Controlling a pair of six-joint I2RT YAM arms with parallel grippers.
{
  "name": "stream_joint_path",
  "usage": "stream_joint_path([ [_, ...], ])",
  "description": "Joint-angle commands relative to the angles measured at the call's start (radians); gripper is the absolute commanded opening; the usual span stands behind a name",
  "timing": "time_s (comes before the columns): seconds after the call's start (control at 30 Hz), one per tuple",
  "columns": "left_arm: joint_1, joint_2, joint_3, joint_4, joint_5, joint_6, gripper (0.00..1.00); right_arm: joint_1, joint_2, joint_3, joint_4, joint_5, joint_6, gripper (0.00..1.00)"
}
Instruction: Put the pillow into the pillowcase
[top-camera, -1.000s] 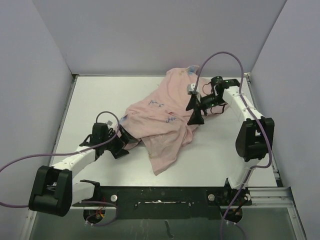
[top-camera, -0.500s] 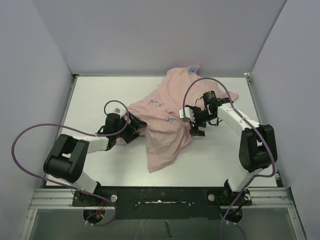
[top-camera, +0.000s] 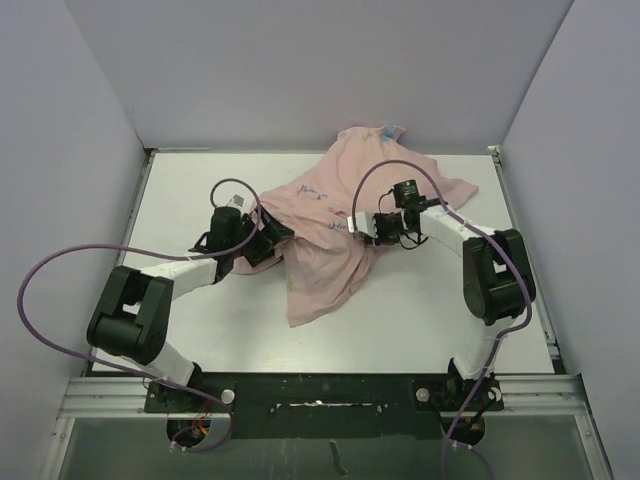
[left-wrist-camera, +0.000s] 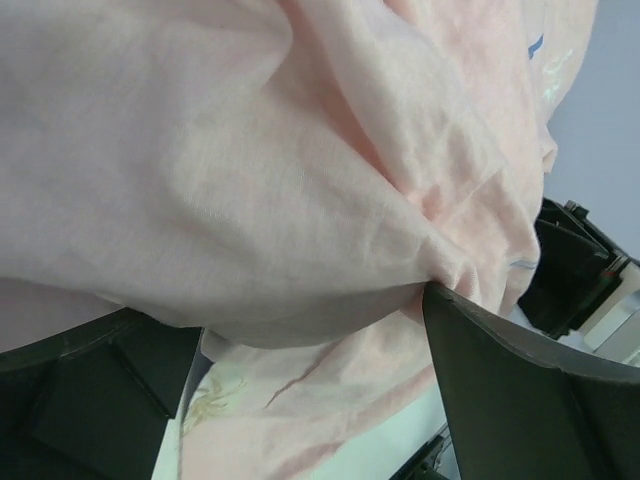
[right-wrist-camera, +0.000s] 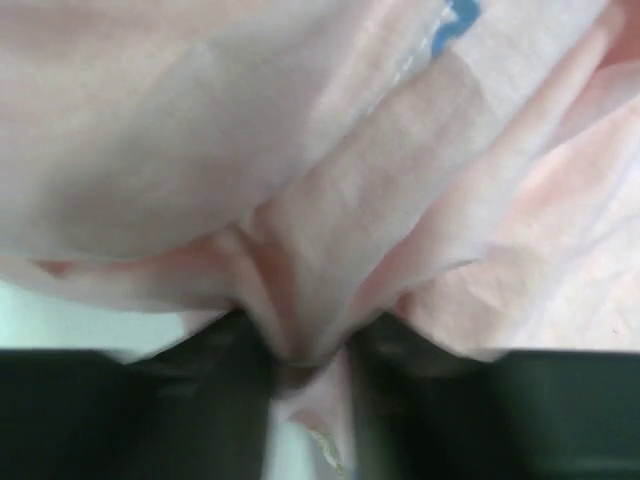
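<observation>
The pillowcase (top-camera: 330, 215) lies rumpled on the table, pale pink side out with faint blue marks. It bulges plumply in the left wrist view (left-wrist-camera: 300, 180). The pillow itself is hidden. My left gripper (top-camera: 272, 240) is at the fabric's left edge. It stands open (left-wrist-camera: 300, 340), its dark fingers (left-wrist-camera: 500, 400) wide apart with the bulging cloth between them and the right finger touching a fold. My right gripper (top-camera: 360, 227) sits on the cloth's middle right and is shut (right-wrist-camera: 305, 365), pinching a gathered fold of the pillowcase (right-wrist-camera: 350, 200).
The white table (top-camera: 180, 190) is boxed in by grey walls at the back and both sides. A metal rail (top-camera: 320, 390) with the arm bases runs along the near edge. Purple cables loop from both arms.
My left arm has swung in to the cloth's left edge. My right gripper came down onto the pillowcase and closed on a fold. The hanging front flap shifted left.
</observation>
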Motion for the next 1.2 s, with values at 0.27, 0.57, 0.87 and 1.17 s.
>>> stream_joint_path([
  [0.27, 0.12, -0.414, 0.276, -0.63, -0.116, 0.485, 0.95, 0.034, -0.318, 0.147, -0.557, -0.37, 0.187, 0.0],
  [0.57, 0.207, -0.642, 0.38, -0.819, -0.133, 0.582, 0.98, 0.04, -0.35, 0.585, -0.561, -0.452, 0.551, 0.0],
  [0.87, 0.209, -0.688, 0.351, -0.819, -0.17, 0.473, 0.98, 0.058, 0.065, 0.668, 0.033, 0.203, 0.837, 0.5],
  [1.17, 0.21, -0.76, 0.336, -0.879, -0.15, 0.439, 0.97, -0.018, 0.142, 0.88, 0.103, 0.147, 0.947, 0.98],
])
